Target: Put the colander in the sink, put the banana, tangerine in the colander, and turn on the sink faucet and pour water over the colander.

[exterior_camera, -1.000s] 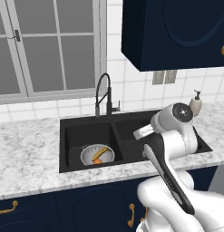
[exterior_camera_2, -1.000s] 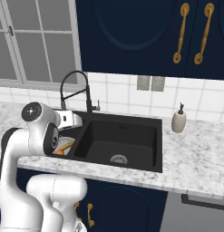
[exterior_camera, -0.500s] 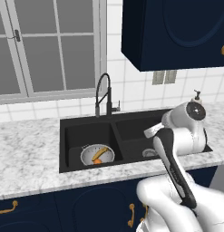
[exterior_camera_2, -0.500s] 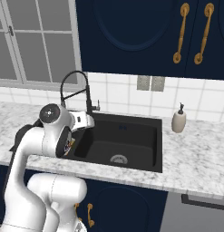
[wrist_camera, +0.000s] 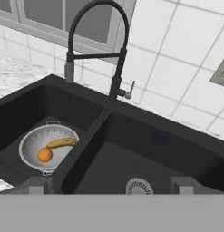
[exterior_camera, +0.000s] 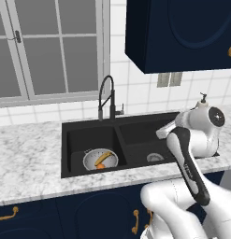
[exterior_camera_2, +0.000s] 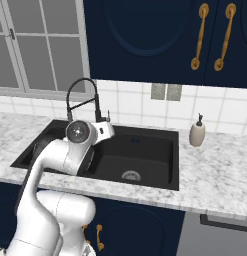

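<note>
My jaws stand wide open and empty over the right basin of the sink (wrist_camera: 145, 149). The colander (wrist_camera: 49, 147) already sits in the left basin holding the banana (wrist_camera: 61, 142) and tangerine (wrist_camera: 44, 155); only turning on the faucet (wrist_camera: 114, 54) remains, no water running. Since a second ago my arm has swung right, away from the faucet.

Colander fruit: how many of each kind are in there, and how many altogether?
Banana: 1
Tangerine: 1
Total: 2 fruits, both lying inside the colander in the left basin of the sink.
</note>
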Robot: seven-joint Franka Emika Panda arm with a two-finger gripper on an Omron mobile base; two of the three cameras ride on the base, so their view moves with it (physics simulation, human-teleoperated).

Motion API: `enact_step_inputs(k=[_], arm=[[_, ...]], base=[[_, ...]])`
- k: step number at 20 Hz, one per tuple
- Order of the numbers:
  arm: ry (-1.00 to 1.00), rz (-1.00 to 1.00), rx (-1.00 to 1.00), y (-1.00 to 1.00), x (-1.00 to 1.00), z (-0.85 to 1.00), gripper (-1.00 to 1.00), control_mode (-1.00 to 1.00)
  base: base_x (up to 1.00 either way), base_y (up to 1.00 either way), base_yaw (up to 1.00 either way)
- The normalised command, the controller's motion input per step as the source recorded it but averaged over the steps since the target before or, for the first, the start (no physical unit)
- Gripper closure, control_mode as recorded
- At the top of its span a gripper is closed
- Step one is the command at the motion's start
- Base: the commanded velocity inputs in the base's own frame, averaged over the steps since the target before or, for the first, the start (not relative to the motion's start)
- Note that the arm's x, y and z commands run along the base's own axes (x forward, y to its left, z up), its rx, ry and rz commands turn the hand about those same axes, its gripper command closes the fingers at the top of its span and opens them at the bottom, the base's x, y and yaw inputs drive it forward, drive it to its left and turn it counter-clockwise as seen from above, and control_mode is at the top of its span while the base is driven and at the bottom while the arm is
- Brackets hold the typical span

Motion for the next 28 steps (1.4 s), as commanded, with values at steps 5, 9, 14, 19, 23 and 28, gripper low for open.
enact_step_inputs(k=[5, 9, 14, 19, 23, 28], arm=[[-0.06, -0.08, 0.0, 0.31, 0.97, 0.01, -1.0, -1.0], [0.0, -0.01, 0.18, -0.14, 0.77, 0.0, -1.0, -1.0], [0.13, 0.06, 0.17, -0.54, 0.44, 0.0, -1.0, -1.0], [0.15, 0.13, 0.13, -0.35, 0.33, 0.06, -1.0, -1.0], [0.07, 0.26, 0.16, -0.22, 0.07, 0.01, -1.0, -1.0], [0.01, 0.09, 0.08, 0.09, 0.25, 0.02, -1.0, -1.0]], base=[[0.0, 0.0, 0.0], [0.0, 0.0, 0.0], [0.0, 0.0, 0.0], [0.0, 0.0, 0.0], [0.0, 0.0, 0.0], [0.0, 0.0, 0.0]])
